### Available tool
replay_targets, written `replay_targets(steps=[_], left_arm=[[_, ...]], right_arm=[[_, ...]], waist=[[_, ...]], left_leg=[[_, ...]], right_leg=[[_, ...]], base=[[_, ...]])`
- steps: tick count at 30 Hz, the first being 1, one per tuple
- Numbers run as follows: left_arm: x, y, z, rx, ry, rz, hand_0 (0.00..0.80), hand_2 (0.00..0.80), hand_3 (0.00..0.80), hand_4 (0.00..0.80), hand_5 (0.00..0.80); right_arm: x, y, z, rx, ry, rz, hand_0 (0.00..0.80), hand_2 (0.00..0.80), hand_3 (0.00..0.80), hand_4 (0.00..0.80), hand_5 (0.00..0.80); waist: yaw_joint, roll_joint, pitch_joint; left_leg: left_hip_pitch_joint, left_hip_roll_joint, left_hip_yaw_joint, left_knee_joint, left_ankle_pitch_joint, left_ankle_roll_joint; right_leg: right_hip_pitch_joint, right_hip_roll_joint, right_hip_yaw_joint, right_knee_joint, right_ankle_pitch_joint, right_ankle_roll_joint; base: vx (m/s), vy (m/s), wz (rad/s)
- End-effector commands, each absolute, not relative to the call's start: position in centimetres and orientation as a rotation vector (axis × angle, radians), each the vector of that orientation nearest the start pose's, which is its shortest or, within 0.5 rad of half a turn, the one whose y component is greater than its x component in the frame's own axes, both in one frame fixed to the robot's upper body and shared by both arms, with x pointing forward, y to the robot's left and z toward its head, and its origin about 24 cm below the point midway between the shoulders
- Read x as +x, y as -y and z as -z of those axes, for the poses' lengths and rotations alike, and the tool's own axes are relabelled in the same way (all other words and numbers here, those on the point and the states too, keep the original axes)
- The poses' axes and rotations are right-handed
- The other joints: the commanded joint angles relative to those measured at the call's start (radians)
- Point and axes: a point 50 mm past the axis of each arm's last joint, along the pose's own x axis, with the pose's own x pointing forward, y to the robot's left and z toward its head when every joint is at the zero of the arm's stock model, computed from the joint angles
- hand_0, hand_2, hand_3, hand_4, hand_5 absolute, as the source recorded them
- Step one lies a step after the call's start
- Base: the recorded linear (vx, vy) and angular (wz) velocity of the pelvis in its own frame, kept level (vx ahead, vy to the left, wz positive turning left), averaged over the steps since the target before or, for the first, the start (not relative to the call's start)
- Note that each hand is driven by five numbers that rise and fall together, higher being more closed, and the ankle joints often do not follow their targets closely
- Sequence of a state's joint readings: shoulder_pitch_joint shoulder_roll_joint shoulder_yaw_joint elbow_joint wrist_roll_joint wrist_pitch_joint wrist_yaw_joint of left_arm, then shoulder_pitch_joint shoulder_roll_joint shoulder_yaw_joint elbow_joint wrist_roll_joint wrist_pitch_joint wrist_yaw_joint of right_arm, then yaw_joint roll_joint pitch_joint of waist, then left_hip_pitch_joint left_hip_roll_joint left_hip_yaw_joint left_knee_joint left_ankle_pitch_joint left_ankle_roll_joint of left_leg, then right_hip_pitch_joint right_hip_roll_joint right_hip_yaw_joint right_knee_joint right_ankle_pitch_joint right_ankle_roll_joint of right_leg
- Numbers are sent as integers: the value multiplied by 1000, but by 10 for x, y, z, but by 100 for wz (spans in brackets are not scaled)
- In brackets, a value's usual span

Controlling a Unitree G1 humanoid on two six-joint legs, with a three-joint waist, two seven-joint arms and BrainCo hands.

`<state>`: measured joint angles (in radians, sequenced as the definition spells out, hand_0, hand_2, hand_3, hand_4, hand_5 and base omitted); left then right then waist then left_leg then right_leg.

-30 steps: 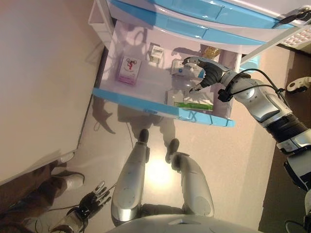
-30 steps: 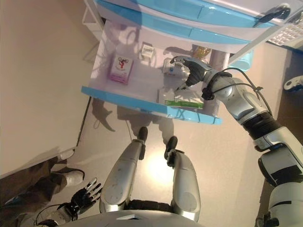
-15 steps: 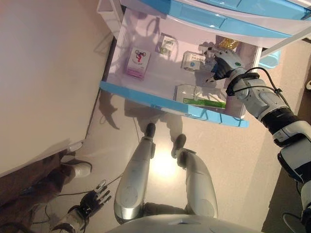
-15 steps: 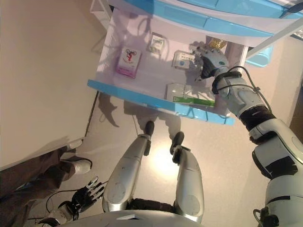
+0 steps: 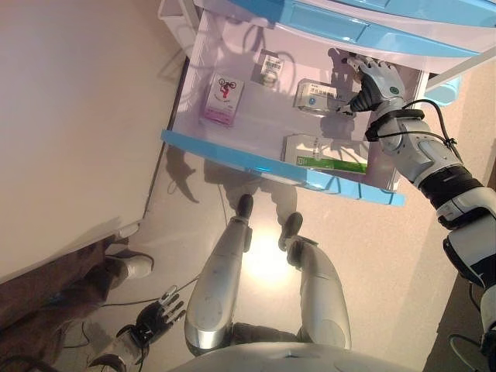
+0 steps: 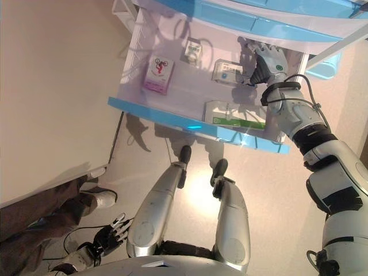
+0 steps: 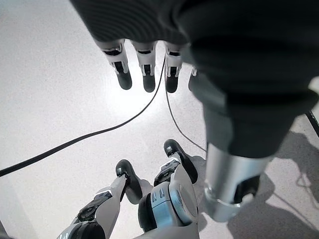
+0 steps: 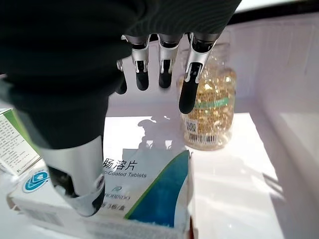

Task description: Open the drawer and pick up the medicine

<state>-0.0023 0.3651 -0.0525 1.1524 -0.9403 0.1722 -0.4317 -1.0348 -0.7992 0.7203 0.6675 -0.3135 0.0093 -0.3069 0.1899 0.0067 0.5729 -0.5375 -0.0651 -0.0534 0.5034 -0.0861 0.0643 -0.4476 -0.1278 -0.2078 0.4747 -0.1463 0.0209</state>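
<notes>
The lower drawer (image 5: 232, 154), lilac inside with a blue front, stands pulled open. In it lie a pink box (image 5: 223, 101), a small box (image 5: 270, 67), a white-and-blue tablet box (image 5: 314, 96) and a green-and-white box (image 5: 322, 153). My right hand (image 5: 373, 80) is inside at the back right, open, just right of the tablet box. In the right wrist view its fingers (image 8: 160, 67) are straight above the tablet box (image 8: 144, 184), with a bottle of yellow capsules (image 8: 209, 107) just past them. My left hand (image 5: 152, 325) hangs open low at my left side.
Closed blue-fronted drawers (image 5: 325, 19) sit above the open one. A pale wall panel (image 5: 77, 116) runs along the left. A person's leg and white shoe (image 5: 128, 263) stand on the floor at lower left. A cable (image 7: 75, 142) lies on the floor.
My right hand has moved from over the green-and-white box toward the drawer's back right corner, beside the tablet box. The camera has shifted. The left hand stays low.
</notes>
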Motion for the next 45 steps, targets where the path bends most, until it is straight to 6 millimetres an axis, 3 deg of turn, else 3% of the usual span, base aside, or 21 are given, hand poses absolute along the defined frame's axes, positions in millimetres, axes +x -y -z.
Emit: replay_targets(steps=[1,8,17,35,45], left_arm=[[81,-262,145,-711,-1049,-243,0,0,0,0,0],[82,-260,146,-723,-1054,-243,0,0,0,0,0],[81,-256,147,-719,-1064,-230,0,0,0,0,0],[84,-249,149,-714,-1071,-209,0,0,0,0,0],[81,-249,150,-703,-1090,-201,0,0,0,0,0]], right_arm=[[393,222,-253,-1321,396,213,0,0,0,0,0],[401,222,-246,-1257,298,168,0,0,0,0,0],[405,223,-238,-1295,243,159,0,0,0,0,0],[412,212,-232,-1567,230,136,0,0,0,0,0],[416,214,-214,-1658,64,55,0,0,0,0,0]], waist=[[10,37,-53],[19,51,-53],[31,65,-53],[59,86,-53],[76,96,-53]], left_leg=[[71,-14,51,-134,-55,41],[59,-18,46,-132,-49,39],[41,-24,41,-111,-50,39],[-3,-34,23,-89,-36,37],[-7,-36,16,-87,-29,34]], right_leg=[[-37,-6,32,52,58,45],[-47,-10,27,56,48,37],[-59,-18,18,70,35,26],[-87,-23,0,85,6,13],[-90,-30,-10,96,-3,7]], base=[[0,0,0],[0,0,0],[0,0,0],[5,0,3],[2,2,1]])
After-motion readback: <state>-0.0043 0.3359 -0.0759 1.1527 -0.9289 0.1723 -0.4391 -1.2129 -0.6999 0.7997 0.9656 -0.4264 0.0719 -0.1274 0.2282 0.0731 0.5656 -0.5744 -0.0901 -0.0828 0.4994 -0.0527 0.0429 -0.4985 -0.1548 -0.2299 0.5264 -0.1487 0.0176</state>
